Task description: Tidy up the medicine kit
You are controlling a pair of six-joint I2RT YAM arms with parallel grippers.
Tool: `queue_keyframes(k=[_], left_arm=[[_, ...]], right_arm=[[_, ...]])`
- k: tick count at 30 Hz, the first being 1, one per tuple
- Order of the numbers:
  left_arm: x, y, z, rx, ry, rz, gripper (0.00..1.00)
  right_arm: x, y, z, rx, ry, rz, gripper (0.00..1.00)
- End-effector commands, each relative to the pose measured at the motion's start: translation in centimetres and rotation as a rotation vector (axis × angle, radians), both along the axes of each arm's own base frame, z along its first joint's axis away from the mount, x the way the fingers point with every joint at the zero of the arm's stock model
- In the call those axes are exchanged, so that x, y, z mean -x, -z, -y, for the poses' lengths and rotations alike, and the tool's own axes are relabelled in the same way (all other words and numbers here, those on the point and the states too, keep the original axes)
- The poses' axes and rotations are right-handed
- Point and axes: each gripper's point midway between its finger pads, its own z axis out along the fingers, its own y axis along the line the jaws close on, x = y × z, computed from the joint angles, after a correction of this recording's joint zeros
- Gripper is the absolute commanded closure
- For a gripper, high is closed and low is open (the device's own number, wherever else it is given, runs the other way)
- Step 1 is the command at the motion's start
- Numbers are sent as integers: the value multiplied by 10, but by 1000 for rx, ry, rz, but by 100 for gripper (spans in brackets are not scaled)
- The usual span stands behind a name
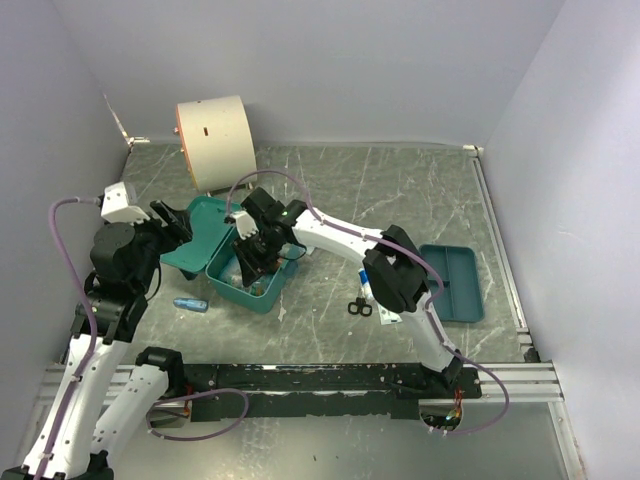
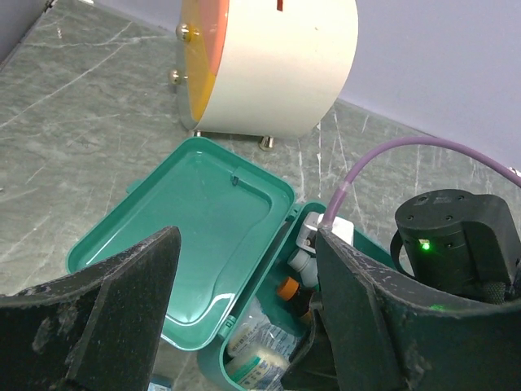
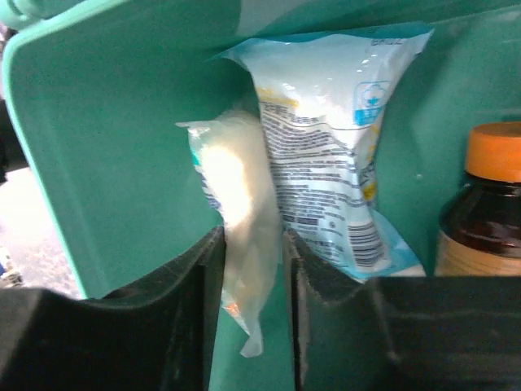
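Observation:
The teal medicine kit (image 1: 222, 285) lies open left of the table's centre, its lid (image 1: 200, 225) folded back to the left. My right gripper (image 1: 252, 262) reaches down into the box. In the right wrist view its jaws (image 3: 254, 244) stand a little apart, and a white plastic packet (image 3: 236, 179) lies in the box below them. Beside it are a blue-and-white sachet (image 3: 326, 122) and a brown bottle with an orange cap (image 3: 488, 212). My left gripper (image 1: 175, 225) hovers open over the lid (image 2: 203, 212) with nothing between its fingers (image 2: 130, 301).
A cream cylinder drum (image 1: 215, 140) stands at the back left. A flat blue-teal tray (image 1: 455, 280) lies at the right. Black scissors (image 1: 360, 307) and a small packet (image 1: 385, 312) lie under the right arm. A small blue item (image 1: 190, 303) rests left of the kit.

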Motion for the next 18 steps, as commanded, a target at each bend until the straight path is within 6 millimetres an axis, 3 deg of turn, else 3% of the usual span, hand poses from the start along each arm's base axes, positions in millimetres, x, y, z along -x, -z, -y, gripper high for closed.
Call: queue_keyframes(k=[1, 5, 10, 13, 18], left_arm=[[-4, -26, -2, -13, -9, 76, 22], [-5, -28, -1, -18, -3, 74, 22], [-5, -30, -1, -20, 1, 78, 22], [-4, -30, -1, -20, 3, 79, 22], [-2, -36, 0, -17, 11, 88, 22]], right_arm=[[-20, 1, 2, 43, 63, 73, 61], [-38, -10, 4, 51, 130, 165, 54], [-59, -27, 6, 45, 201, 280, 58], [-67, -47, 5, 2, 224, 339, 58], [-67, -97, 1, -136, 238, 386, 54]])
